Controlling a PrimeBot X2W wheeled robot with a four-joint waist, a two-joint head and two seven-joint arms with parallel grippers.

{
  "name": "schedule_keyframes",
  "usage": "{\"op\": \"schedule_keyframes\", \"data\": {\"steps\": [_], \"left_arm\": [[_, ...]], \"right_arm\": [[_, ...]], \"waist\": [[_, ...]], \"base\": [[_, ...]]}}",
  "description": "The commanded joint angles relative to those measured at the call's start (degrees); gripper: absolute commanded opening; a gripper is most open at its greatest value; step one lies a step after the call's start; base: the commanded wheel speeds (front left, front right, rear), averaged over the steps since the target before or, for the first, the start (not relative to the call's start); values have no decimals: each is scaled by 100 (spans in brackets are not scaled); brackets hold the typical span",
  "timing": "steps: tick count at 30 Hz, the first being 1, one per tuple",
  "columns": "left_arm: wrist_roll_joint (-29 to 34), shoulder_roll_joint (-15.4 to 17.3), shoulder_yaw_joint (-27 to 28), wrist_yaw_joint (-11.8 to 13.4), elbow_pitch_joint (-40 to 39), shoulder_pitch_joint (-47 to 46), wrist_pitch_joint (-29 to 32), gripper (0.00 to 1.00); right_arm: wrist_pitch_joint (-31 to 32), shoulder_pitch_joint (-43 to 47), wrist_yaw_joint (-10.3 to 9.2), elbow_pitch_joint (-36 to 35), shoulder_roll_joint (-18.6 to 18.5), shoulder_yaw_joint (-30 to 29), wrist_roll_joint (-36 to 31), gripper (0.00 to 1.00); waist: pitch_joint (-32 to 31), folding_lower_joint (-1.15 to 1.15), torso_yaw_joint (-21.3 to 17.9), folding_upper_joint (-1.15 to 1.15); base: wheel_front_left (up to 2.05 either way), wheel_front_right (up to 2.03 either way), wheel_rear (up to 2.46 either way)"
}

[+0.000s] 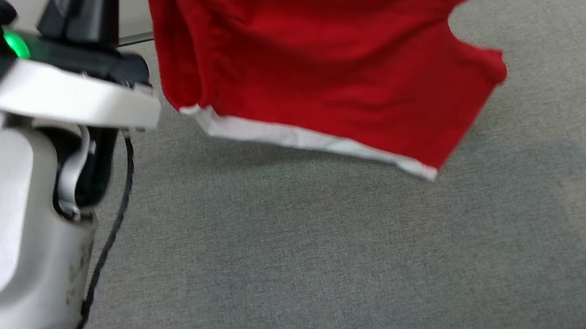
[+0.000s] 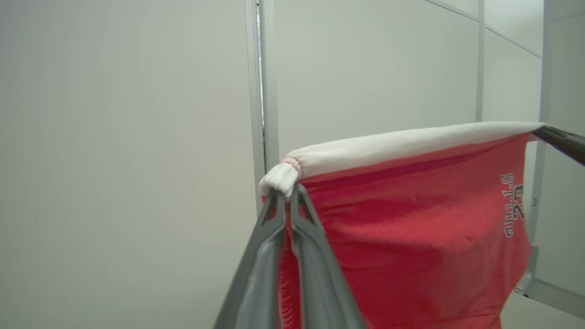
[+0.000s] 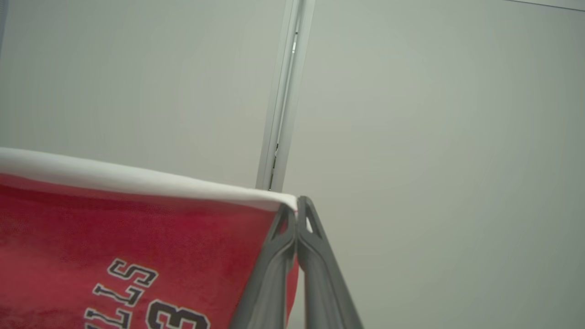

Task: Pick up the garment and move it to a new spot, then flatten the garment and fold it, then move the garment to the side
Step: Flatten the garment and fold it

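Now the left claw and right claw each pinch one end of the white band of the red shorts, which hang above the gray surface, so it seems best to lower them slowly and keep the band straight.

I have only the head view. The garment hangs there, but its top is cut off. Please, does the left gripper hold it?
Observer: Yes. In its wrist view the left gripper is shut on the bunched end of the white band along the top of the garment.
Operator: And the right gripper?
Observer: The right gripper is shut on the band's other end, right at the corner.
Operator: Is the band slack between them?
Observer: No. In the left wrist view it runs nearly straight from one gripper to the other.
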Motion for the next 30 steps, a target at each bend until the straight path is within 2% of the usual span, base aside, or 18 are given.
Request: {"op": "schedule_keyframes", "data": {"steps": [1,5,9,13,18,24,30], "left_arm": [[5,-50,48,-42,258,-372,-92,0],[62,-288,108,-174,1318,-1352,-402,0],[-24,-529,82,-311,2411,-1886,-619,0],[-146,-737,-3,-402,3438,-1993,-723,0],[-377,-976,-121,-451,4510,-1657,-770,0],[-628,-1128,-224,-446,5004,-1189,-780,0],[-513,-1133,-236,-447,4684,-655,-774,0]], "right_arm": [[-79,-388,-4,207,-58,85,-3,0],[-313,-1555,-4,1093,37,433,5,0],[-597,-2311,-4,2123,251,812,-37,0],[-898,-2617,-3,3237,531,1228,77,0],[-1261,-2383,-4,4481,938,1620,257,0],[-1695,-1964,-3,5406,1213,1875,612,0],[-1878,-1395,-4,5454,1211,1805,916,0]], "waist": [[155,0,45,0],[303,0,36,0],[383,0,-16,0],[480,0,-81,0],[592,0,-160,0],[662,0,-203,0],[589,0,-160,0]], "base": [[0,0,0],[0,0,0],[0,0,0],[0,0,0],[0,0,0],[0,0,0],[0,0,0]]}}
